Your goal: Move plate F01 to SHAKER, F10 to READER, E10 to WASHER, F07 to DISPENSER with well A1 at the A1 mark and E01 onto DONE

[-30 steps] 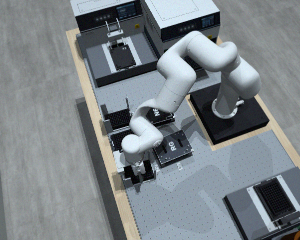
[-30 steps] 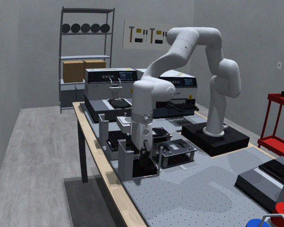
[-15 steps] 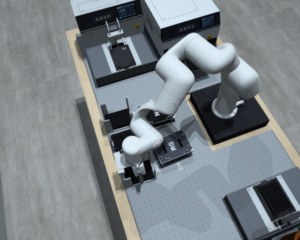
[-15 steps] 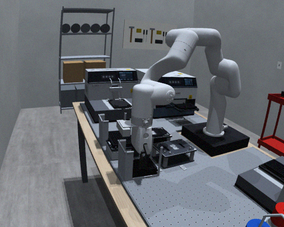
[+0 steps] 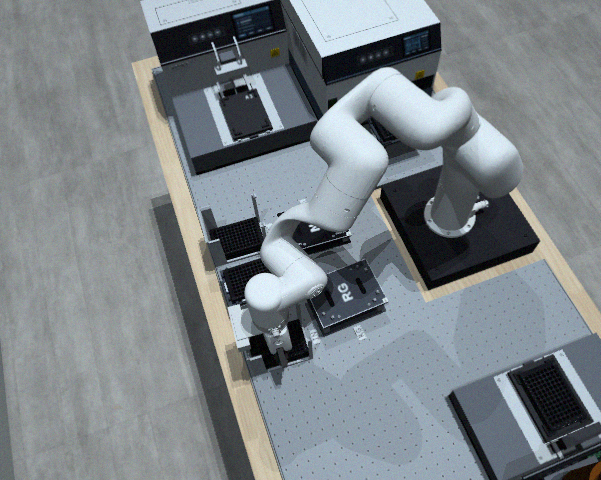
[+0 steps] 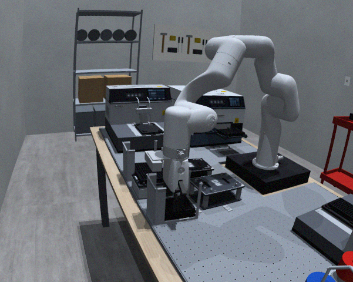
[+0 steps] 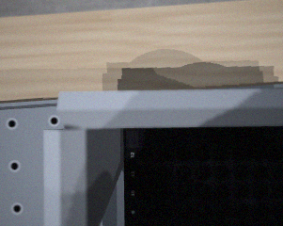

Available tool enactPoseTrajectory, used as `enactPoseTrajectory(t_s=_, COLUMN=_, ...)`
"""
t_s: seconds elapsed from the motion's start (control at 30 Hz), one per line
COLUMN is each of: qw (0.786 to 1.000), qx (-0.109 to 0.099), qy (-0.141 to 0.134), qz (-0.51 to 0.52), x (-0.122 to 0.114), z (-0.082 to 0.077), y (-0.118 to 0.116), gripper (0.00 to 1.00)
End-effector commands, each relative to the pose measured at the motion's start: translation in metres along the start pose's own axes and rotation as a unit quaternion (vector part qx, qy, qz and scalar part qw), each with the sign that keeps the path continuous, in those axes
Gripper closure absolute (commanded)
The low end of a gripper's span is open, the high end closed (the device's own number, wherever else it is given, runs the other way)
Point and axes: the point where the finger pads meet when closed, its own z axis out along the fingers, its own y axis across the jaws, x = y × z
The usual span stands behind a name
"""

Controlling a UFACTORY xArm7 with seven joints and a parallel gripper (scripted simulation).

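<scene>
The gripper [image 6: 180, 190] is wide open with nothing in it, hanging down inside the tall grey rack [image 6: 155, 200] near the front edge of the bench [image 6: 140, 233]. Under it a black plate [image 7: 207, 179] lies flat deep in that rack, close against the grey wall in the wrist view. It's very dark: faint well rows, tiny white marks down its left edge, too small to read. Fingers aren't visible in the wrist view. The RG nest [image 5: 348, 293] sits just beside the rack. Another black plate [image 5: 549, 397] rests on the instrument at the bench's far corner.
</scene>
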Motion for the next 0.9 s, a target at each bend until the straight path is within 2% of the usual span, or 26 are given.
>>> enactPoseTrajectory(t_s=0.0, qw=1.000, qx=0.001, qy=0.002, qz=0.000, x=0.0017, z=-0.0022, y=-0.0006, gripper=0.00)
enactPoseTrajectory(t_s=0.87, qw=1.000, qx=0.001, qy=0.002, qz=0.000, x=0.0017, z=0.0047, y=-0.0006, gripper=0.00)
